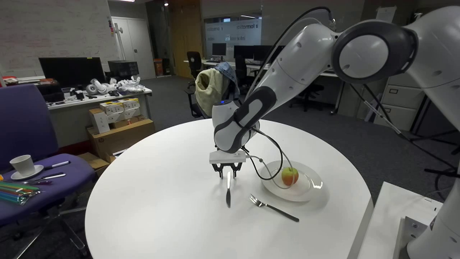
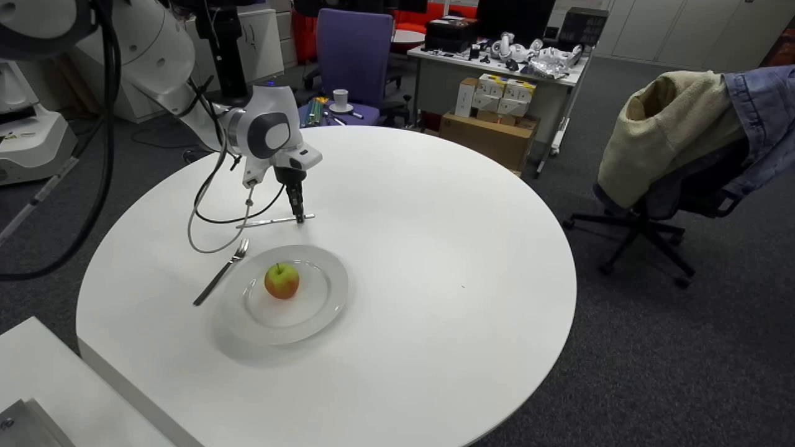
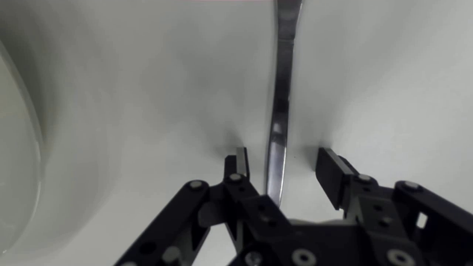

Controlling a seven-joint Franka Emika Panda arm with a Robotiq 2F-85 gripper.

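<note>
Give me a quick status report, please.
Gripper open, straddling the knife without contact. Knife on table, unheld. Fork and plate aside, seemingly not in the way.

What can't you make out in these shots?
Knife: wrist view, one end cut off by top edge, other behind gripper.
Plate: wrist view, mostly cut off by left edge.
Fingers: in an exterior view, one hides the other; gap unseen.
Whiteboard: in an exterior view, writing too small and faint.
</note>
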